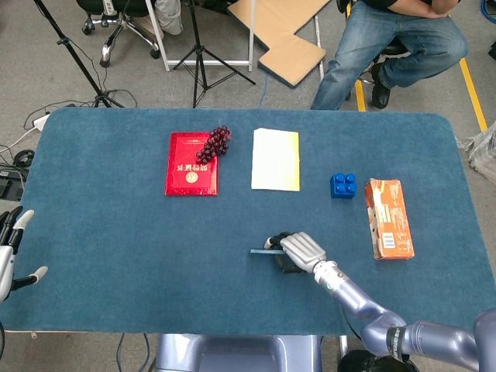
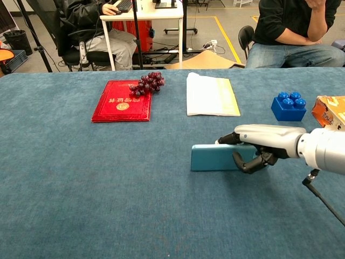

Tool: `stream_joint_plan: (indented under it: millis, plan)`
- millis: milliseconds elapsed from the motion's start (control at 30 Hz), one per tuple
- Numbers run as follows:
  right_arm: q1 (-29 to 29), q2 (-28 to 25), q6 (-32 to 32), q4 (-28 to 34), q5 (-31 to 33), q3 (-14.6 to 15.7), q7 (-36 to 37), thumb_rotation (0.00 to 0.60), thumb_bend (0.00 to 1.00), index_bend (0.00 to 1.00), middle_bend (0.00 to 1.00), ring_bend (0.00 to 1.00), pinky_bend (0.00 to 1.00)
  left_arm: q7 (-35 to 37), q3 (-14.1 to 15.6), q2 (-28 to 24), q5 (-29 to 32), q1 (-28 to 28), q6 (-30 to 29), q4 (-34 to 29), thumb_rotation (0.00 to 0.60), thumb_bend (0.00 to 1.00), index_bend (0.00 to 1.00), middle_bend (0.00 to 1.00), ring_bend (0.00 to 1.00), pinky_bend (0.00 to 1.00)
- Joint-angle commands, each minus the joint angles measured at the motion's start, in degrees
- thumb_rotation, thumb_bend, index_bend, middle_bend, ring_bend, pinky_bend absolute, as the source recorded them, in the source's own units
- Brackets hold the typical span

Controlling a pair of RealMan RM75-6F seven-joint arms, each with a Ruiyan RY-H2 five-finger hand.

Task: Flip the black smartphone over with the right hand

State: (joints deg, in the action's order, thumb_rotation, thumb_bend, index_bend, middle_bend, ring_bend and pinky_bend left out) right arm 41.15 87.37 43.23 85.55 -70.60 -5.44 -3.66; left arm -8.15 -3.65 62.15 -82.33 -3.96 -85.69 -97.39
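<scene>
The smartphone (image 2: 215, 157) stands on its long edge on the blue tablecloth, tipped up with its teal-blue back facing the chest view. From the head view the smartphone (image 1: 260, 251) shows only as a thin line. My right hand (image 2: 259, 145) holds its right end, fingers over the top edge and thumb curled under the front. In the head view the right hand (image 1: 298, 252) sits at the table's near middle. My left hand (image 1: 9, 252) hangs off the table's left edge, fingers spread, holding nothing.
A red booklet (image 1: 191, 163) with grapes (image 1: 216, 143) on its corner lies at the back left. A white and yellow notebook (image 1: 275, 160) lies behind the phone. A blue brick (image 1: 343, 185) and an orange box (image 1: 388, 218) sit to the right. A person (image 1: 395, 39) sits beyond the table.
</scene>
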Motion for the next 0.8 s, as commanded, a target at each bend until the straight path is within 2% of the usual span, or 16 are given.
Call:
stream_joint_plan:
  millis: [33, 300, 433, 567, 700, 800]
  plan:
    - [0.3, 0.2, 1.9, -1.9, -2.2, 0.2, -2.5, 0.6, 0.78, 0.31, 0.31, 0.22, 0.37, 0.0, 0.0, 0.0, 0.1, 0.0, 0.0, 0.0, 0.6, 0.0, 0.0, 0.0, 0.0, 0.0]
    - [0.0, 1.2, 5.3, -4.4, -6.5, 1.7, -5.0, 0.6, 0.78, 0.32, 0.31, 0.22, 0.37, 0.3, 0.1, -0.2, -0.3, 0.1, -0.3, -0.3, 0.6, 0.0, 0.0, 0.0, 0.0, 0.0]
    - [0.2, 2.5, 7.3, -7.8, -9.2, 2.2, -7.8, 0.6, 0.78, 0.32, 0.31, 0.22, 0.37, 0.5, 0.1, -0.4, -0.6, 0.1, -0.4, -0.6, 0.6, 0.0, 0.0, 0.0, 0.0, 0.0]
    - [0.2, 3.7, 9.3, -10.7, -10.7, 2.2, -8.9, 0.6, 0.78, 0.29, 0.26, 0.16, 0.27, 0.7, 0.1, -0.4, -0.6, 0.0, -0.3, -0.6, 0.6, 0.0, 0.0, 0.0, 0.0, 0.0]
    - [-0.4, 6.0, 14.9, -16.9, -15.3, 2.7, -10.2, 0.6, 0.77, 0.27, 0.21, 0.1, 0.2, 0.7, 0.2, -0.5, -0.9, -0.2, 0.0, -0.6, 0.6, 0.0, 0.0, 0.0, 0.0, 0.0]
    - [-0.8, 7.0, 19.9, -21.2, -19.2, 3.2, -9.1, 0.6, 0.76, 0.26, 0.21, 0.1, 0.18, 1.0, 0.2, -0.6, -0.9, -0.2, -0.1, -0.5, 0.6, 0.0, 0.0, 0.0, 0.0, 0.0]
